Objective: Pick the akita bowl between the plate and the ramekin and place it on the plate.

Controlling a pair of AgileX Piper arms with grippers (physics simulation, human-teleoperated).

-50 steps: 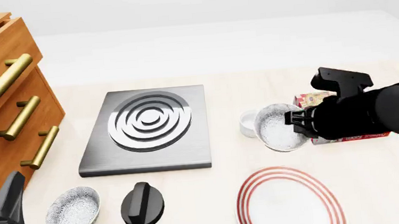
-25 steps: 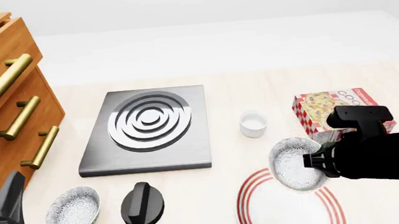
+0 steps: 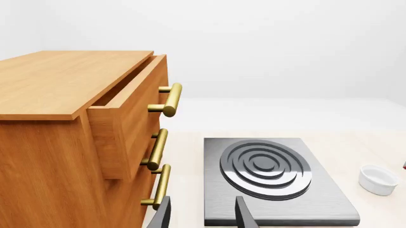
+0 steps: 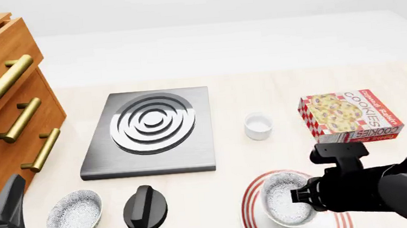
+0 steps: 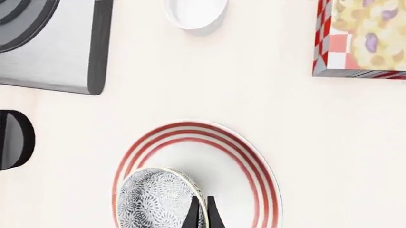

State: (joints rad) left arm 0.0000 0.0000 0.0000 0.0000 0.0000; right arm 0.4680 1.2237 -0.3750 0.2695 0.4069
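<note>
The akita bowl [image 4: 283,200], white with grey speckling, hangs tilted over the plate [image 4: 252,207], a wide white plate with red rings at the table's near right. My right gripper [image 4: 302,196] is shut on the bowl's rim. In the right wrist view the fingers [image 5: 193,216] pinch the bowl [image 5: 155,199] above the plate [image 5: 222,156]. I cannot tell whether the bowl touches the plate. The ramekin [image 4: 258,125] stands farther back, also seen as a plain white cup [image 5: 195,10]. My left gripper [image 4: 1,220] stays open at the near left corner, its fingers [image 3: 245,216] apart with nothing between them.
A second speckled bowl [image 4: 74,214] and a black knob [image 4: 145,208] sit near the front left. A grey burner slab [image 4: 150,130] lies mid-table. A cookie box [image 4: 349,116] stands right of the ramekin. A wooden drawer cabinet [image 4: 2,102] fills the left, its top drawer slightly open [image 3: 127,109].
My right gripper carried the bowl from beside the ramekin toward the near edge and down over the plate. The left arm has not moved.
</note>
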